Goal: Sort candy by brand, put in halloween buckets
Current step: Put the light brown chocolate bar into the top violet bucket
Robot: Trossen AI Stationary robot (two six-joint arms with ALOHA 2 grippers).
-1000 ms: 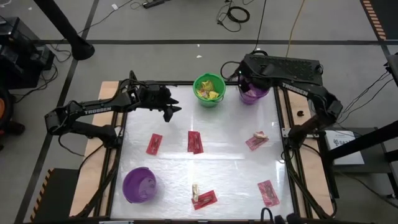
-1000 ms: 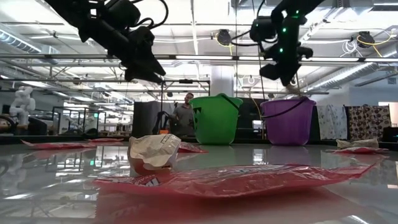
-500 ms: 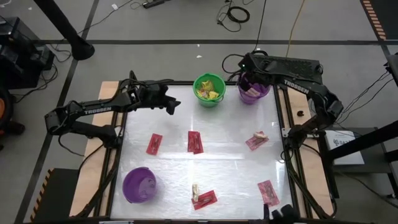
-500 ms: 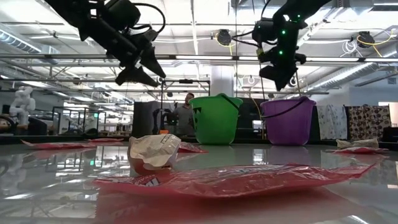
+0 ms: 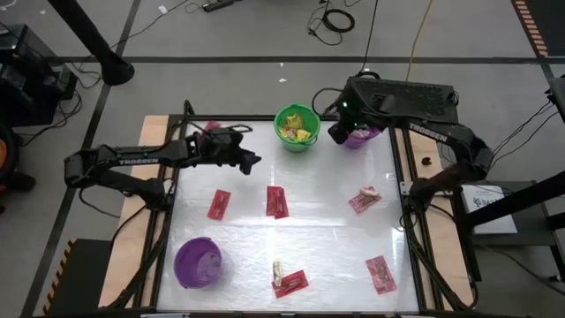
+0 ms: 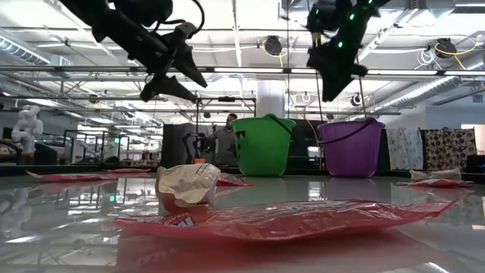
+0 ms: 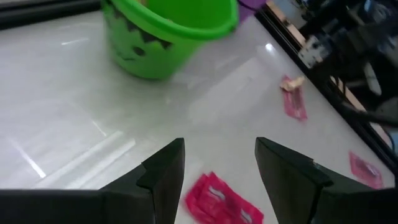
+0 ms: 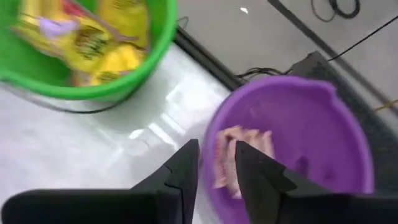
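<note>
Mid-table | red packet [image 5: 277,201] flat, long axis far-to-near | claws aloft

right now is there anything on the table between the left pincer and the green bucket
No. In the high view the white table between the left pincer and the green bucket is bare; the left wrist view shows the same.
</note>
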